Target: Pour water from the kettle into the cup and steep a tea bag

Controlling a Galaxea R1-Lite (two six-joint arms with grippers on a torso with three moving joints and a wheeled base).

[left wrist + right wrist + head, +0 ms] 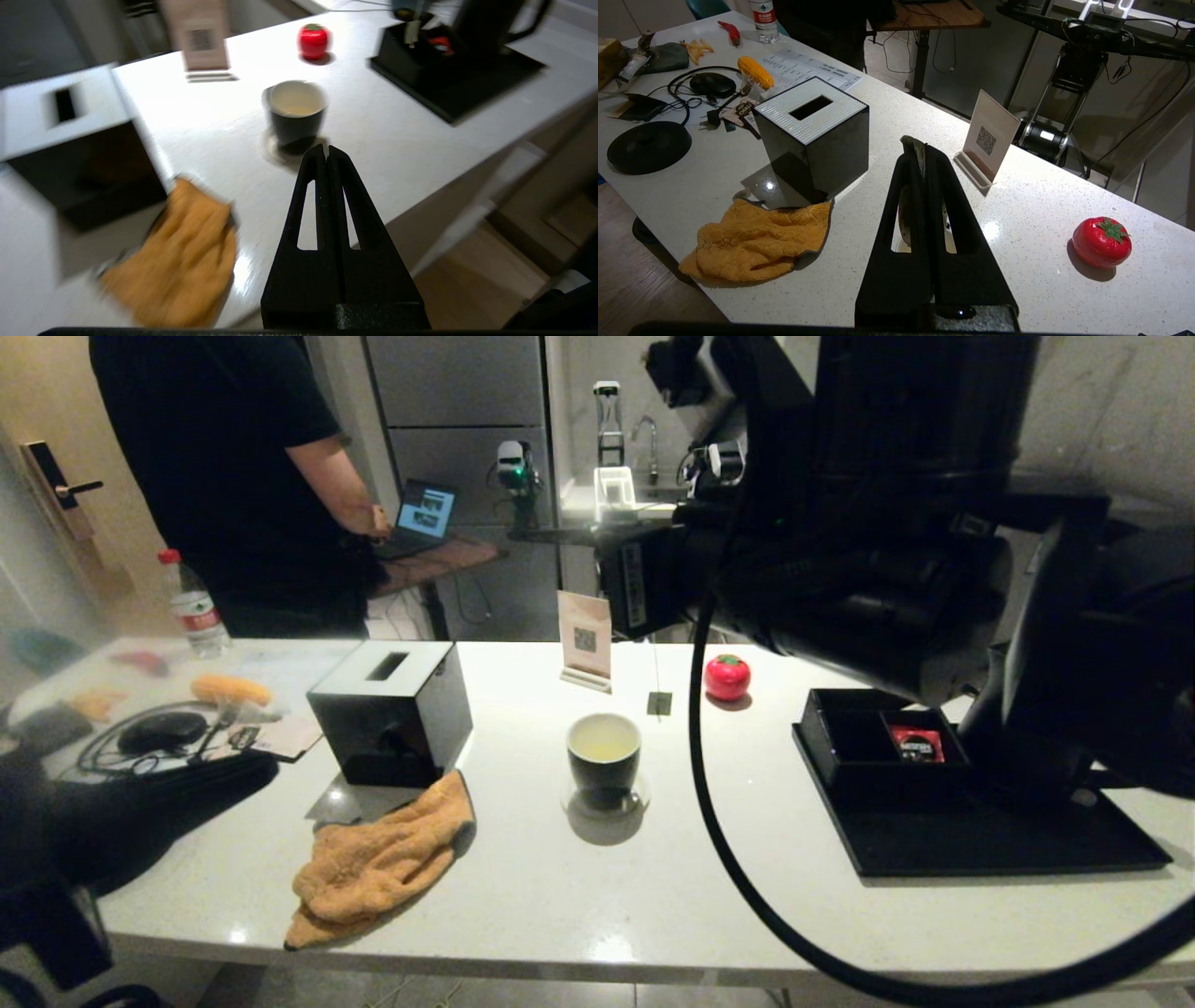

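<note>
Small rounded handleless cup [604, 749], black outside and white inside, stands upright mid-counter on the white speckled countertop [653, 896], on a clear round coaster. Pale yellowish water [603, 744] sits low inside it. Tiny greyish-green square tea bag [659, 703] hangs on a thin string just behind and right of the cup, above the counter, not in the water. The string runs up toward the right gripper [920, 145]; its black fingers are pressed together with a thin pale tab pinched between the tips, probably the tea bag's tag, hard to confirm. Left gripper [325, 151] is empty, fingers fully together, held in the air in front of the counter edge with its tips aimed toward the cup. Matte black kettle [490, 21] stands on the flat black tray [980, 845] at the counter's right, only partly seen. Black tissue box with a white slotted top [392, 709] is left of the cup, crumpled orange cloth [373, 863] in front of it. Red tomato-shaped object [727, 677] sits behind-right of the cup, beside a QR card stand [585, 639].
</note>
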